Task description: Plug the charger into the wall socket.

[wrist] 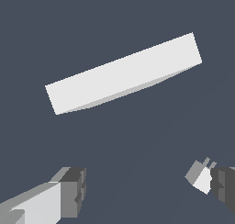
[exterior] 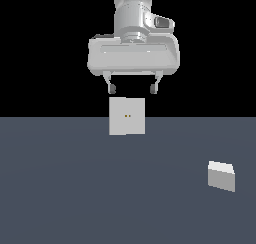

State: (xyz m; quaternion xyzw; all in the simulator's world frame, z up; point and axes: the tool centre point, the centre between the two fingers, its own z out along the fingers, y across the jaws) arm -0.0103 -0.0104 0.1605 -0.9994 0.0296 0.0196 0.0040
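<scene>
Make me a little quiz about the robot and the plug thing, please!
1. True or false: the tool is holding the charger.
2. What marks the centre of the wall socket? A) a red cross B) two tiny yellow-orange dots C) a black hole
3. In the exterior view, on which side of the wall socket does the charger lie?

Key
1. False: the tool hangs open and empty above the wall socket, and the charger sits apart on the floor.
2. B.
3. The exterior view's right, nearer the camera.
</scene>
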